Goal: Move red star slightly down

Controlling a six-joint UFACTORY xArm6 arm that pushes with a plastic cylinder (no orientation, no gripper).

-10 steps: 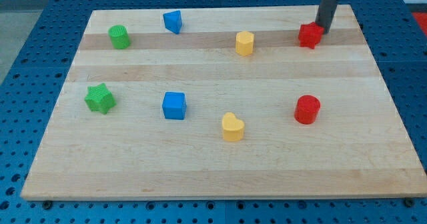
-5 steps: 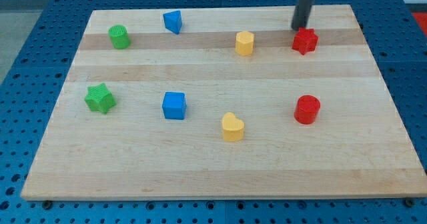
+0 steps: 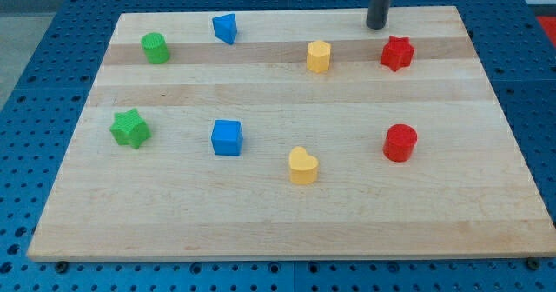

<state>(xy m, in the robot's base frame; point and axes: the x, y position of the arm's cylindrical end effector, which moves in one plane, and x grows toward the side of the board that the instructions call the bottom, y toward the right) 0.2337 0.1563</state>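
Blue pegboard frames a pale wooden tabletop (image 3: 278, 205) that carries eight small blocks. The red star (image 3: 396, 53) lies near the tabletop's top right corner, a little in from the right edge and just below the top edge. My tip (image 3: 376, 27) stands on the wood up and to the view's left of the star, close to the top edge and apart from the block, touching nothing; it is a bare rod with no claw, so it neither grips nor releases anything. Below the star a wide stretch of bare wood runs down to the red cylinder (image 3: 400, 142), which sits well apart from it toward the right edge's middle. To the star's left, along the same band, lies the yellow hexagonal block (image 3: 319, 56), then the blue triangular block (image 3: 225, 28) and the green cylinder (image 3: 155, 48) near the top left corner. Toward the left edge sits the green star (image 3: 130, 128), with the blue cube (image 3: 227, 137) and the yellow heart (image 3: 302, 165) nearer the middle.
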